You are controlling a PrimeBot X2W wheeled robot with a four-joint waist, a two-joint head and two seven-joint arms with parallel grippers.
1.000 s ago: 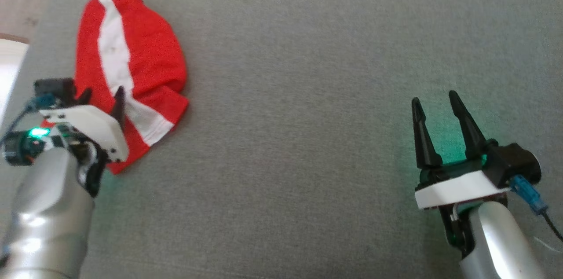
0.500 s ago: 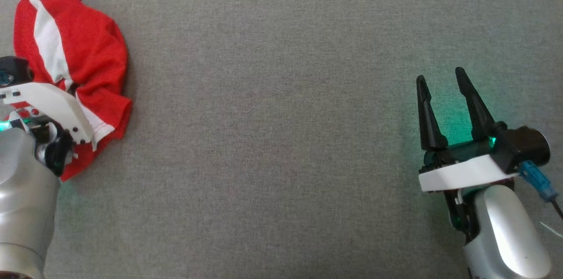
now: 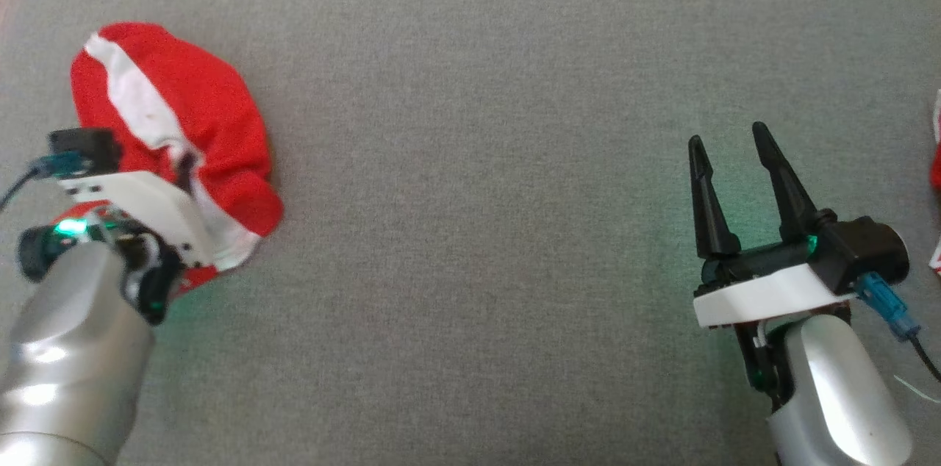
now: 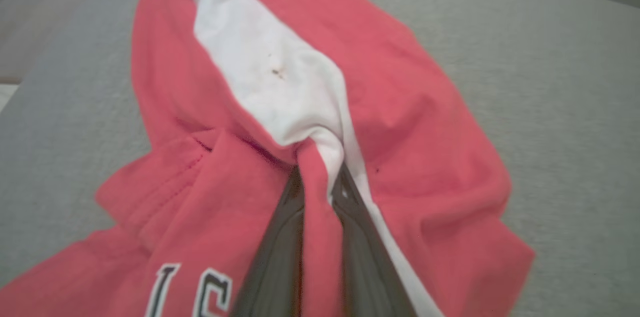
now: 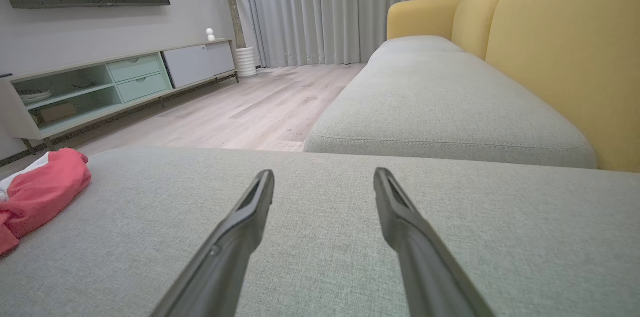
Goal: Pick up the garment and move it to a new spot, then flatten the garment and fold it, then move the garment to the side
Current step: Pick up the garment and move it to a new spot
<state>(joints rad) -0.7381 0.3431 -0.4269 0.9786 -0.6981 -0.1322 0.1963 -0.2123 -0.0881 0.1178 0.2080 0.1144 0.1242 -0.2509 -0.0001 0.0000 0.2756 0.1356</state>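
The grey sofa cushion (image 3: pixel 470 245) offers a broad stretch of plain fabric towards the middle, a sensible place to carry the load. The red-and-white garment (image 3: pixel 213 106) lies crumpled at the cushion's left end. The left gripper (image 4: pixel 320 177) is clamped on a narrow pinched fold where the white stripe meets the red. With so thin a pinch, I judge that a slow, straight lift is best, so the trailing hem leaves the cushion before any sideways travel. The right gripper (image 3: pixel 728 137) hovers well apart on the right, fingers spread wide with nothing between them. A second ago the left fingers stood parted over the garment's near part; now they grip it and the cloth bunches towards them. The head camera has swung meanwhile.
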